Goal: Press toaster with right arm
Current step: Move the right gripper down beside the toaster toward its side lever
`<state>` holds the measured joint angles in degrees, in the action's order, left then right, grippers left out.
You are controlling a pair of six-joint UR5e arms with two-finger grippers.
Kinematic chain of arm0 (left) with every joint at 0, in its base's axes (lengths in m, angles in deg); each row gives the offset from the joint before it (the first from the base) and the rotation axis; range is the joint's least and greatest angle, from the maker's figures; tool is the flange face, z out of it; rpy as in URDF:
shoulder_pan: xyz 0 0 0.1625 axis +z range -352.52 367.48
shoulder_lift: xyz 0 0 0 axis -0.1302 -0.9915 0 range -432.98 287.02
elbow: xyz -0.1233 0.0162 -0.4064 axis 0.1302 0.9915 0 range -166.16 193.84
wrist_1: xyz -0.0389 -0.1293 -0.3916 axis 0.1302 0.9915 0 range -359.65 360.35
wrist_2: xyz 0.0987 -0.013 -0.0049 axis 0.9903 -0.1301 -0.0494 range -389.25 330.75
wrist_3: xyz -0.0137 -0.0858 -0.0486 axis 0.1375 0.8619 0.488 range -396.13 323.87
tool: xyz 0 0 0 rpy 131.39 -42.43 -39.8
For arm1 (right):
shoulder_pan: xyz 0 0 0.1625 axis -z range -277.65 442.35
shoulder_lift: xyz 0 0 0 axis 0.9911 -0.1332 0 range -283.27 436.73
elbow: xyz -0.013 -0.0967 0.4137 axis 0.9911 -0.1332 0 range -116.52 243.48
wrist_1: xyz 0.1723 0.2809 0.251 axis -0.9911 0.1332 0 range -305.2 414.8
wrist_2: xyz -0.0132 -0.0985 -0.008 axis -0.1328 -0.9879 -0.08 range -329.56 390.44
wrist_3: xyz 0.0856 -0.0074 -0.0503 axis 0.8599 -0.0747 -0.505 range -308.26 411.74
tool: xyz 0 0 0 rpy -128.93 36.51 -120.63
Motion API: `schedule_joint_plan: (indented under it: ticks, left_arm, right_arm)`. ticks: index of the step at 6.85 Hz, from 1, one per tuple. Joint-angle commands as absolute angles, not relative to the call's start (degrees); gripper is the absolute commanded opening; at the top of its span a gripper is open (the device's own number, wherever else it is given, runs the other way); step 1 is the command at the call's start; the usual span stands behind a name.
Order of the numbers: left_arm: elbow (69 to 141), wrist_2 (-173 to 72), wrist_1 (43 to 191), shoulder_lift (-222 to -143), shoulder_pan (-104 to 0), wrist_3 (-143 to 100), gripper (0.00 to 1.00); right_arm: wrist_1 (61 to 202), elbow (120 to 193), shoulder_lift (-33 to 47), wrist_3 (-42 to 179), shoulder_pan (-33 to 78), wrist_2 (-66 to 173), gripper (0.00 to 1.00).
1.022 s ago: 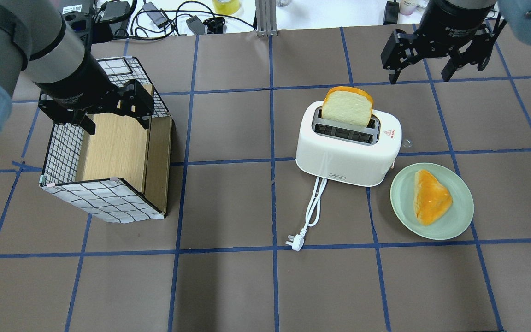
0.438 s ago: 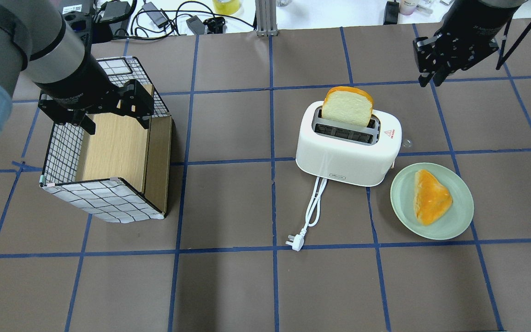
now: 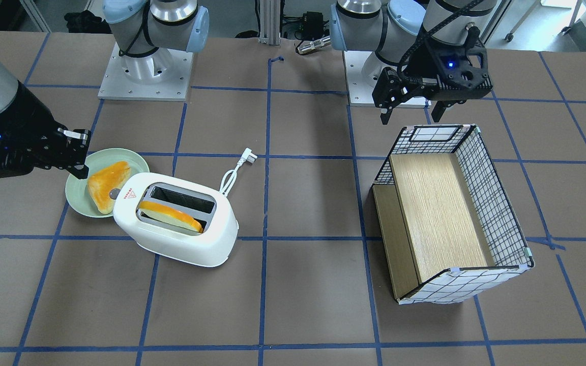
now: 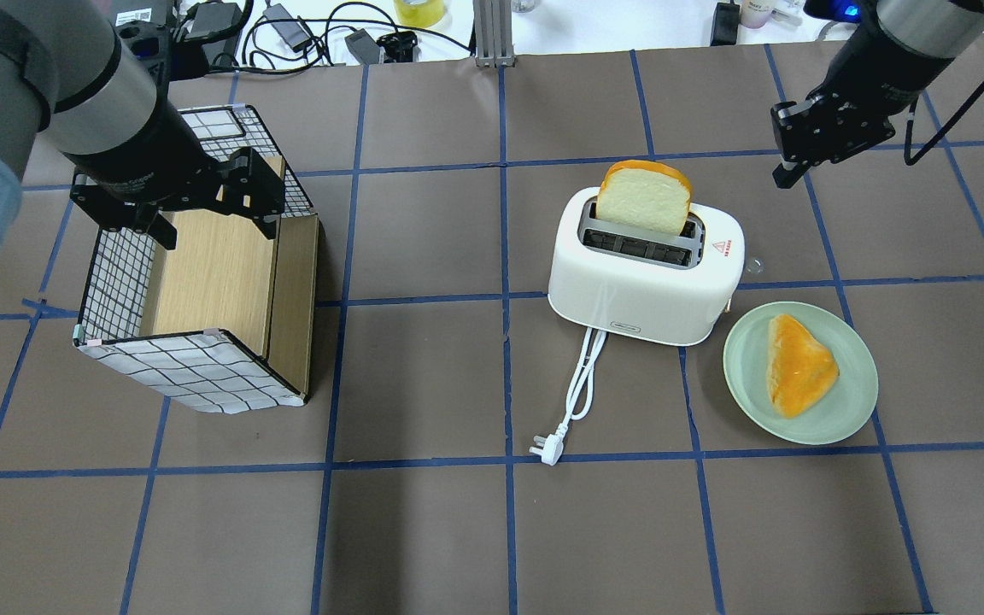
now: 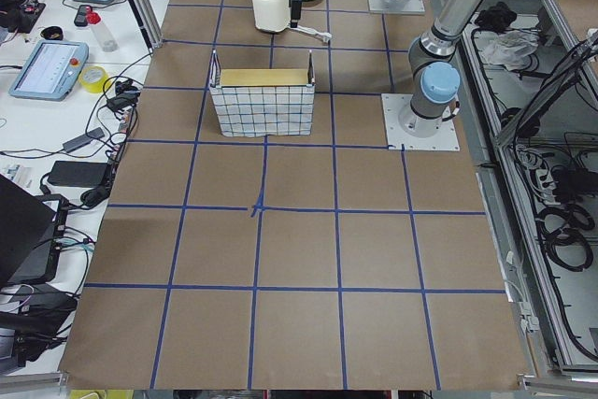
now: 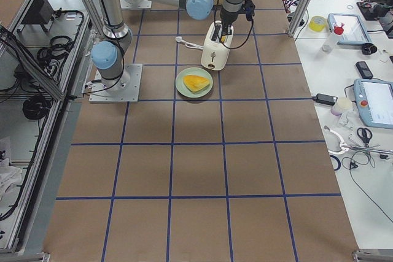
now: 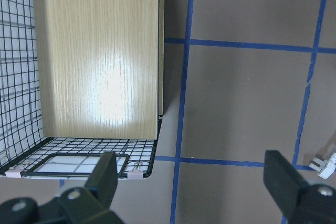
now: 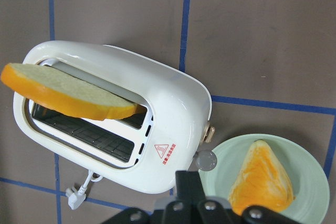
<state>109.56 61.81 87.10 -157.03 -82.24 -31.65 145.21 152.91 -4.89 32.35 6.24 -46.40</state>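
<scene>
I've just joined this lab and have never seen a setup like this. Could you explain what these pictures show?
Two robot arms are bolted at a brown table marked with blue tape. All pictures show one moment: one camera looks over the robot's shoulders, one faces it, one sits at each table end, one on each wrist. On the table stand a white toaster with a bread slice sticking out of one slot, its plug lying loose, a green plate holding another piece of bread, and a wire basket with wooden boards. The left gripper hangs open over the basket, holding nothing. The right gripper is shut and empty, in the air near the toaster's end by the plate.
</scene>
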Motion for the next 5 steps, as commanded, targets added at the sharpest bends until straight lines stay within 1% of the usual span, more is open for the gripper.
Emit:
schedule_joint_plan:
  ticks: [1, 3, 5]
  left_arm:
    - [109.56, 61.81, 87.1, -157.0, -82.25, -31.65, 1.0]
    - [109.56, 61.81, 87.1, -157.0, -82.25, -31.65, 1.0]
    - [109.56, 61.81, 87.1, -157.0, -82.25, -31.65, 1.0]
  right_arm:
    - [145.07, 155.23, -4.13, 31.17, 7.29, -45.06, 0.0]
    - [144.98, 157.33, -1.93, 28.99, 7.55, -42.08, 0.0]
    - [144.97, 159.09, -1.84, 27.66, 9.91, -39.28, 0.0]
